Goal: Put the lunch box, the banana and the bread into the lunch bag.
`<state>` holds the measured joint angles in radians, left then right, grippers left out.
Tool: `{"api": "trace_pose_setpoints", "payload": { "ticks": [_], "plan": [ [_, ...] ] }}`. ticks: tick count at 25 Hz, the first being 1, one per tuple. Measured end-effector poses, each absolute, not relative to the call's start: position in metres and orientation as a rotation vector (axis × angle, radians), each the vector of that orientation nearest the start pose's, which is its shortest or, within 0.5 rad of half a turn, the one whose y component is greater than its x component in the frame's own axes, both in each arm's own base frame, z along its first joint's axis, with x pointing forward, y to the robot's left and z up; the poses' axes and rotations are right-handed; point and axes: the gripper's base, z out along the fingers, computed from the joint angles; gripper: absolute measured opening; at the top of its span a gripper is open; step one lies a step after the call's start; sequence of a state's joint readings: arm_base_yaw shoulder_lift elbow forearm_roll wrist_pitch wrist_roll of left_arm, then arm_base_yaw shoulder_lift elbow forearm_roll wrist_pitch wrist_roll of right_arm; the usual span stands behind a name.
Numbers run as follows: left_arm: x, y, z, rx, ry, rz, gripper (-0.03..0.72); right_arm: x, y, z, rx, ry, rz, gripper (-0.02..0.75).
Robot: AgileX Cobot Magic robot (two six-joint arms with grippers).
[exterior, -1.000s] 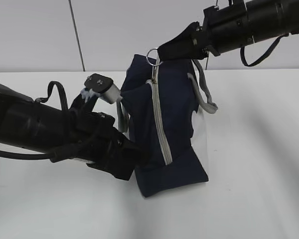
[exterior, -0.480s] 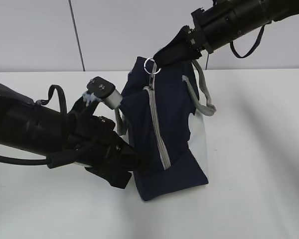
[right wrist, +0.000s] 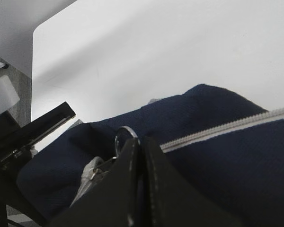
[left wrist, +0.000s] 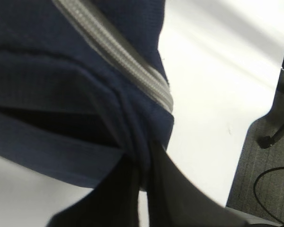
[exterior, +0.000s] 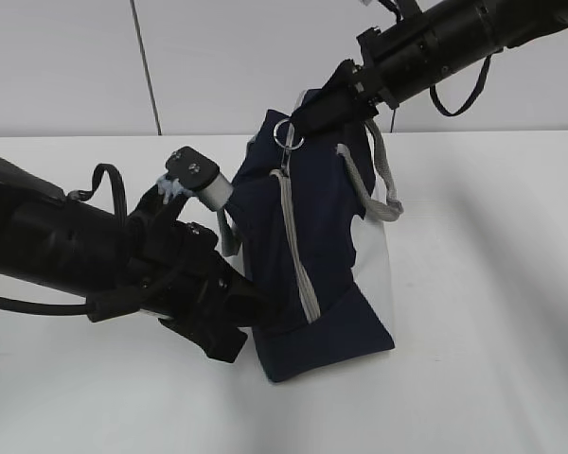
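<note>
The navy lunch bag (exterior: 327, 236) stands tilted on the white table, its grey zipper (exterior: 298, 246) running down the side facing the exterior camera. My right gripper (exterior: 312, 115) reaches in from the upper right and is shut on the metal ring pull (exterior: 288, 135) at the bag's top; in the right wrist view the ring pull (right wrist: 124, 134) sticks out beside the closed right gripper (right wrist: 141, 144). My left gripper (left wrist: 144, 165) is shut on a fold of the bag's fabric (left wrist: 85, 94) at its lower left corner (exterior: 260, 307). The lunch box, banana and bread are out of view.
A grey webbing handle (exterior: 383, 184) hangs on the bag's right side. The bulky left arm (exterior: 95, 251) lies across the table's left half. In the left wrist view the table edge (left wrist: 248, 127) drops to grey floor with a cable (left wrist: 270, 184).
The right gripper has moved down and a little left with the ring pull, its arm now angled more steeply. The bag's top has sunk and leaned. The left gripper has held its place.
</note>
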<state>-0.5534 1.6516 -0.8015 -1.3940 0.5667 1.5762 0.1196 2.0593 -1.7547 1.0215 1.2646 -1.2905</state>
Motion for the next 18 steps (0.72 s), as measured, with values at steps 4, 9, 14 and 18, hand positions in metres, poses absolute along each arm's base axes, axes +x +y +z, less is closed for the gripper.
{"api": "trace_pose_setpoints", "payload": {
  "ticks": [4,9,14,18],
  "plan": [
    [0.236,-0.2023,0.1847,1.164,2.148,-0.821,0.008,0.4232,0.1263,0.2695,-1.23,1.986,0.992,-0.016],
    [0.2362,-0.2021,0.1848,1.185,2.141,-0.809,0.008,0.4256,0.1269,0.2678,-1.207,1.984,0.996,-0.016],
    [0.2366,-0.2016,0.1848,1.19,2.14,-0.804,0.008,0.4281,0.129,0.2659,-1.183,1.982,0.993,-0.016],
    [0.2368,-0.2016,0.185,1.2,2.138,-0.799,0.007,0.4288,0.1297,0.2653,-1.169,1.978,1.008,-0.016]
  ]
}}
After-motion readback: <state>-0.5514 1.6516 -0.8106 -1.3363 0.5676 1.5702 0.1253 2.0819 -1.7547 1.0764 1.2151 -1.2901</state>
